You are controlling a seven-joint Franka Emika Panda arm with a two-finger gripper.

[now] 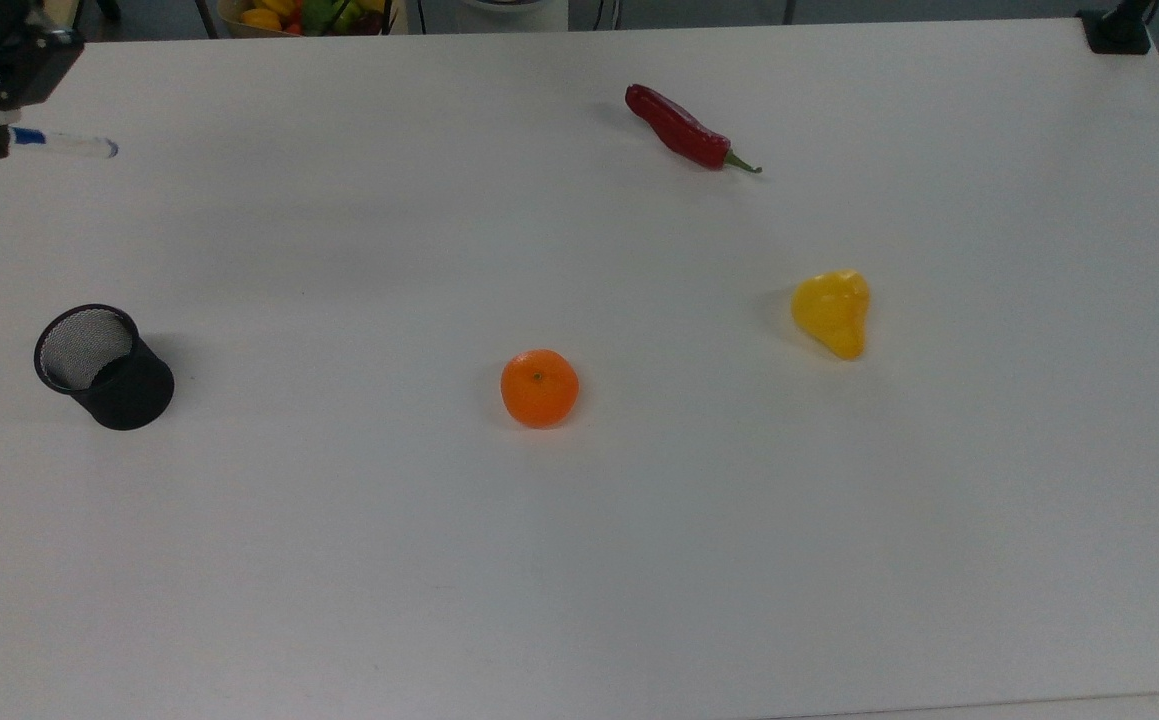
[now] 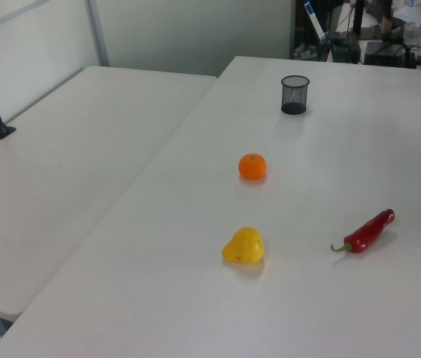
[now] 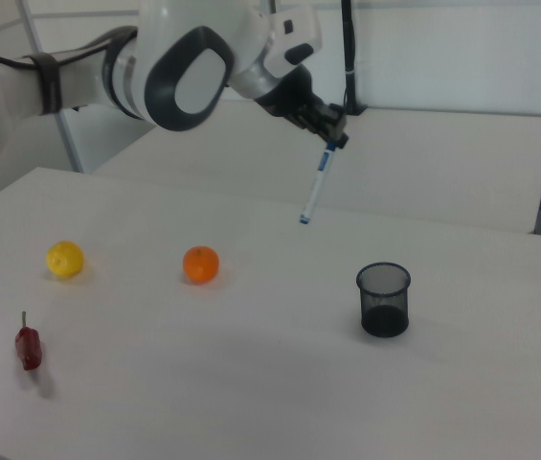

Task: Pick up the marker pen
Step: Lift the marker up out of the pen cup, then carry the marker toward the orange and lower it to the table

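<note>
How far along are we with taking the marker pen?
Done: the marker pen is out of the black mesh cup, which stands on the table. In hand: the hand grips the pen's upper end, and it hangs tilted in the air above the table. Left: nothing visible beyond holding it.

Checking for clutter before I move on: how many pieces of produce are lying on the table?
3. The red chili lies at the top view's far side, the yellow fruit at the top view's right, the orange near the middle. None looks hidden.
</note>
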